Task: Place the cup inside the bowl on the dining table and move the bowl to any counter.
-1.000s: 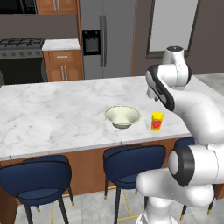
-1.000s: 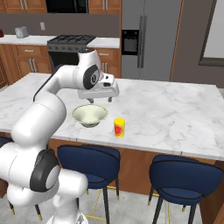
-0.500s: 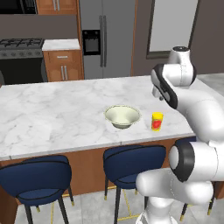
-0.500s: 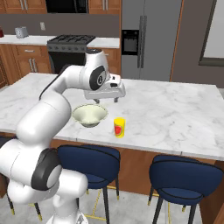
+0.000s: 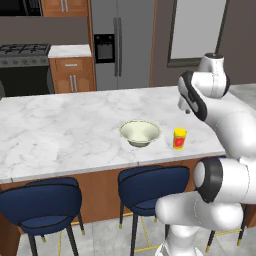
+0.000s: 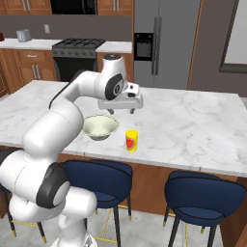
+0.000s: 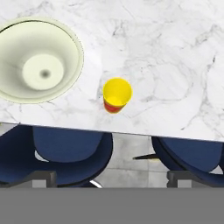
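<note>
Cup (image 7: 117,94) upright beside bowl (image 7: 38,60) on dining table (image 7: 166,78), jaws wide apart above

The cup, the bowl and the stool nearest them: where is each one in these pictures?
cup (image 7: 117,94): hand view, on its yellow rim and inside.
bowl (image 6: 100,127): right base view, on its pale inner wall.
stool (image 5: 152,186): left base view, on its navy seat back.

We are in a home kitchen: marble island (image 5: 60,130) with navy stools (image 6: 99,176), steel fridge (image 5: 117,45) and stove (image 6: 77,48) beyond the arm.
</note>
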{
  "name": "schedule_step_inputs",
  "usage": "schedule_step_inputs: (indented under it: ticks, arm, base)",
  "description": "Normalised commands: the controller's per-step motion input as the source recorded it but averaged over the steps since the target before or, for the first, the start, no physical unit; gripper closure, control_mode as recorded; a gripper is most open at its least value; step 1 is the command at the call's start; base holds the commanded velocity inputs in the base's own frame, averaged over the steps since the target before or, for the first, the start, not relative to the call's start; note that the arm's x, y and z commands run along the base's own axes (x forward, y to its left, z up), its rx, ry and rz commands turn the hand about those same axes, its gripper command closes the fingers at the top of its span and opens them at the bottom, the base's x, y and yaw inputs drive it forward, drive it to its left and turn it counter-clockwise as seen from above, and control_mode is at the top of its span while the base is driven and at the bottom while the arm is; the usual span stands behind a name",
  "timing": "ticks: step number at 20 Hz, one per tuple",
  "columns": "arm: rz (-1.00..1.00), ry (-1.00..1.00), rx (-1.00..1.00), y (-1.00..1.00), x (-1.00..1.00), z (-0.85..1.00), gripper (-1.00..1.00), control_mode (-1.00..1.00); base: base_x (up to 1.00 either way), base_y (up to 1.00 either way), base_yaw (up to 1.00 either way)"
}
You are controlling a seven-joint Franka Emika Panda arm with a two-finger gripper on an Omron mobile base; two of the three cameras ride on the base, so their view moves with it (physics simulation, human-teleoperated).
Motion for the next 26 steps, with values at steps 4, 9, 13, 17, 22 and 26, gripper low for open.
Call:
schedule_step_inputs:
  ticks: [4, 9, 13, 17, 22, 26]
  arm:
    - [0.0, 0.0, 0.03, -0.12, 0.0, -0.01, -1.0, -1.0]
    - [0.0, 0.0, 0.0, -0.01, 0.13, -0.02, -1.0, -1.0]
    - [0.01, 0.0, 0.0, 0.0, 0.29, -0.02, -1.0, -1.0]
    - [0.04, 0.0, 0.0, 0.0, 0.29, 0.0, -1.0, -1.0]
    - [0.04, 0.0, 0.0, 0.0, 0.2, 0.0, -1.0, -1.0]
    - [0.04, 0.0, 0.0, -0.07, 0.03, 0.0, -1.0, -1.0]
  base:
    - [0.0, 0.0, 0.0]
    - [0.0, 0.0, 0.0]
    - [0.0, 0.0, 0.0]
    - [0.0, 0.0, 0.0]
    - [0.0, 0.0, 0.0]
    - [0.0, 0.0, 0.0]
